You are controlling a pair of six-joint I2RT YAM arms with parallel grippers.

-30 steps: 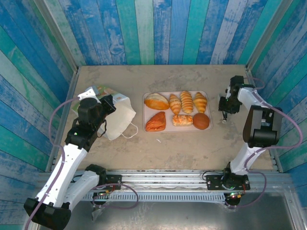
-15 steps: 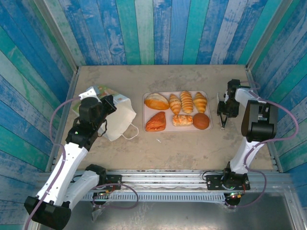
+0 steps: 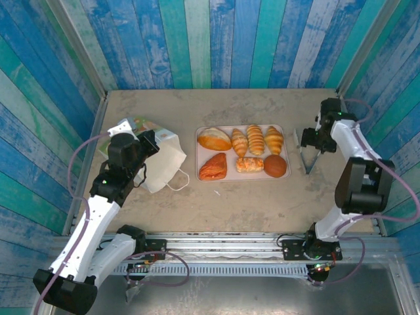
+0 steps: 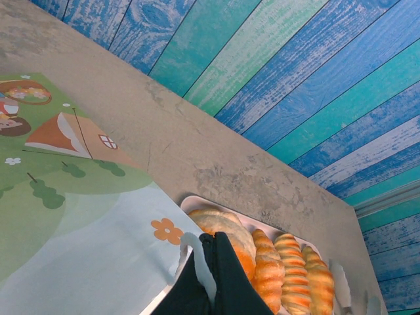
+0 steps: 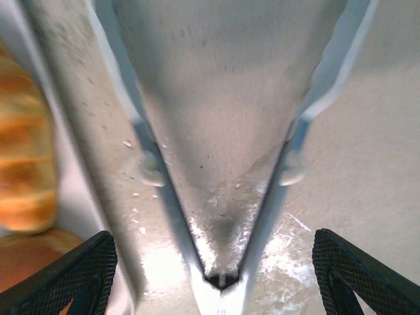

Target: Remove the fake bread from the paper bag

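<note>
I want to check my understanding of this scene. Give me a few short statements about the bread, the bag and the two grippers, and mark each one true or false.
1. Seven pieces of fake bread lie on the pink tray. True.
2. The paper bag stands upright to the right of the tray. False: it lies on the table, left of the tray.
3. The right gripper is open over a pair of tongs lying on the table. True.
4. The round brown bun is in the tray's far row. False: it is at the right end of the near row.
5. The left gripper is wide open. False: it is shut, at the bag's edge.
</note>
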